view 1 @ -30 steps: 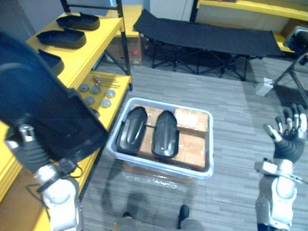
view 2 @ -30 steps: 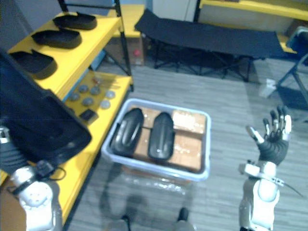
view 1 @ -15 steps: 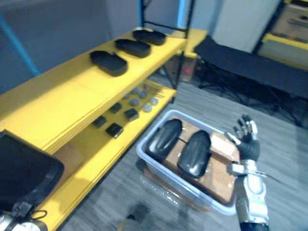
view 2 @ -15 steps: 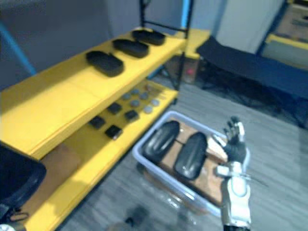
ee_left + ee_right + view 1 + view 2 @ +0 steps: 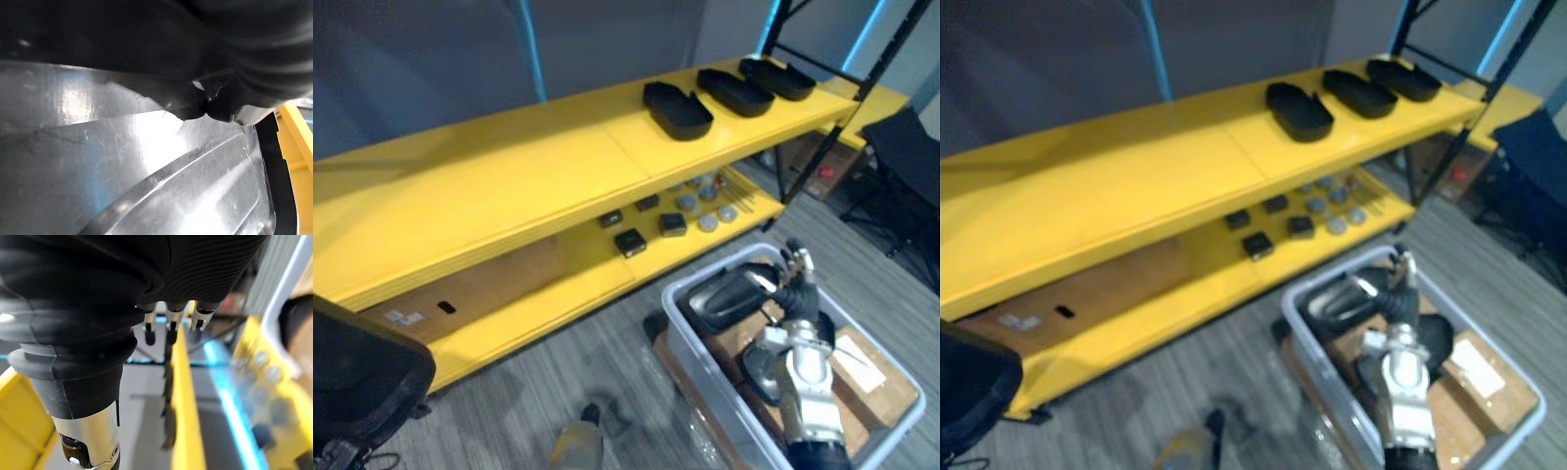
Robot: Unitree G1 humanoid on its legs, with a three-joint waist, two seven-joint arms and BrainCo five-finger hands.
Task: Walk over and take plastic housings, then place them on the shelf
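A big black plastic housing (image 5: 362, 387) hangs at the lower left, carried on my left hand (image 5: 205, 44); its glossy inner face (image 5: 146, 161) shows close up in the left wrist view. Three more black housings (image 5: 677, 108) lie in a row on the yellow shelf's top board (image 5: 509, 176). At the lower right a grey bin (image 5: 700, 343) holds two housings (image 5: 729, 297) on cardboard. My right hand (image 5: 798, 282) is raised in front of the bin, open, with its fingers (image 5: 168, 325) straight and nothing in them.
The lower shelf board carries small black blocks (image 5: 629, 242), grey discs (image 5: 708, 223) and a cardboard sheet (image 5: 470, 289). A black rack post (image 5: 813, 147) stands at the shelf's right end. A dark folding cot (image 5: 906, 147) lies beyond it.
The camera has swung left, so the shelf now spans the picture and the bin sits at the lower right. My right hand stays raised and open, now in front of the bin.
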